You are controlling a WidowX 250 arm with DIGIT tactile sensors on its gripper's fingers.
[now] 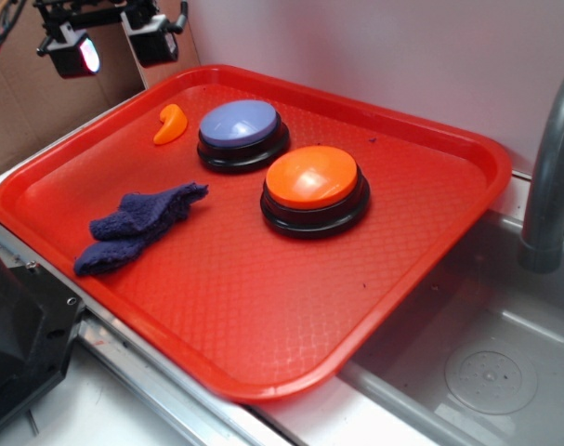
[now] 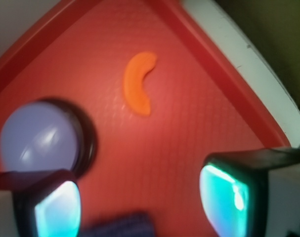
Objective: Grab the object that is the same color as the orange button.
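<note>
While tool [image 1: 114, 45] gapes: 2 buttons, 1 orange piece [image 2: 139, 83], 1 cloth [image 1: 137, 226].

The red tray [image 1: 430, 242] is 1 in number. On it sit 2 push buttons: 1 orange button [image 1: 313, 178] and 1 lavender-blue button [image 1: 239, 124]. There is 1 small orange curved piece [image 1: 170, 124] and 1 dark blue cloth [image 1: 137, 226].

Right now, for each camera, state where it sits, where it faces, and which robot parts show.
Exterior: off the tray's near side, raised, looking down across it; the claw shows top left, open.
Wrist: on the arm, looking down past two claw fingers at the tray corner.
Shared: the small orange piece, lavender button, blue cloth.
</note>
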